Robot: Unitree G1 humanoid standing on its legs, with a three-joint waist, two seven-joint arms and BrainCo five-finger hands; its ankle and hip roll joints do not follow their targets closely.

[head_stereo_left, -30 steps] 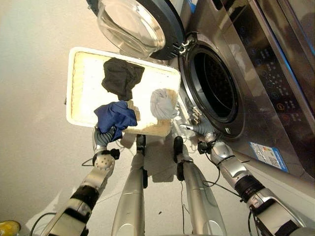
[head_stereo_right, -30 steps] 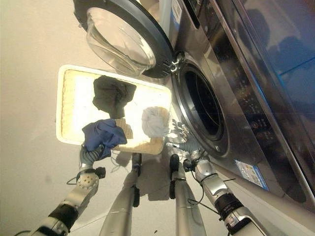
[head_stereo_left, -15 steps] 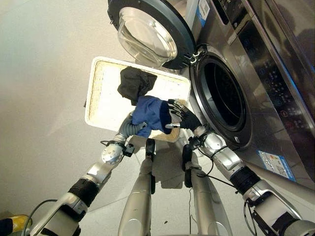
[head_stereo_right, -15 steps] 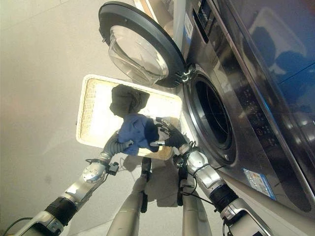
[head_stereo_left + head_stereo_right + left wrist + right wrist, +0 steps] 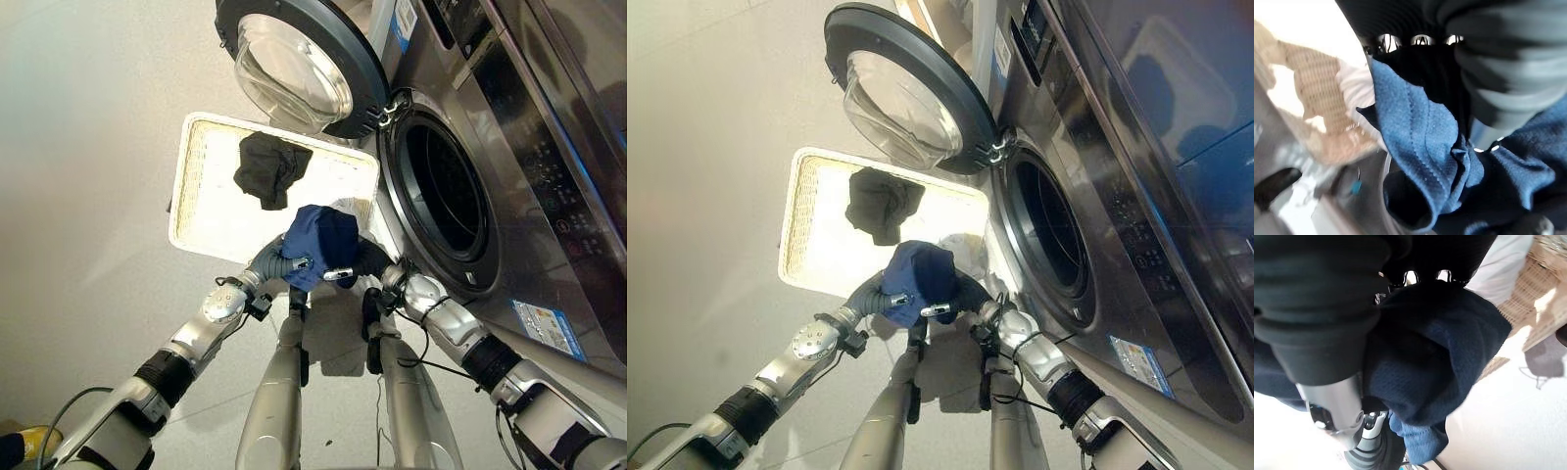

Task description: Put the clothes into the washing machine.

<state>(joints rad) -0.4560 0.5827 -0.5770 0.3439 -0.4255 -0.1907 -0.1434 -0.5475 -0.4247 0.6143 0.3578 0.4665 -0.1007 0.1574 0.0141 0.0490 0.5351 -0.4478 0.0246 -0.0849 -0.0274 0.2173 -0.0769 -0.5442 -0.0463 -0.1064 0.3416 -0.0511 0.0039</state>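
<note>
- Pale, smooth flooring (image 5: 88,196) runs under everything, and low on it, just beside the machine's front, lies the shallow white basket (image 5: 196,176) with a woven bottom.
- Held up between both hands, above the basket's near edge, is the blue garment (image 5: 321,240): bunched into a rounded bundle and not yet at the drum opening (image 5: 446,191).
- On the bundle's left side, the left hand (image 5: 277,264) has its fingers curled into the cloth; its wrist view shows blue folds gathered right against the palm.
- From the right, the right hand (image 5: 361,259) presses in, fingers wrapped over the fabric, and its wrist view shows dark blue cloth bulging under the fingers.
- Risk, as I judge it: a loose fold hangs below the hands, and it could catch on the drum's lip or the door hinge (image 5: 387,103) as the bundle swings across.
- Another risk: if one hand lets go early, the cloth may slide out of the other and drop to the floor short of the opening.
- Left in the basket are a black garment (image 5: 269,168) near the far side and a white one (image 5: 963,247), mostly hidden behind the blue bundle.
- Swung wide toward the far side, clear of the path, is the round glass door (image 5: 294,64).
- Along the right stands the grey washing machine (image 5: 549,147), its dark drum looking empty from here.
</note>
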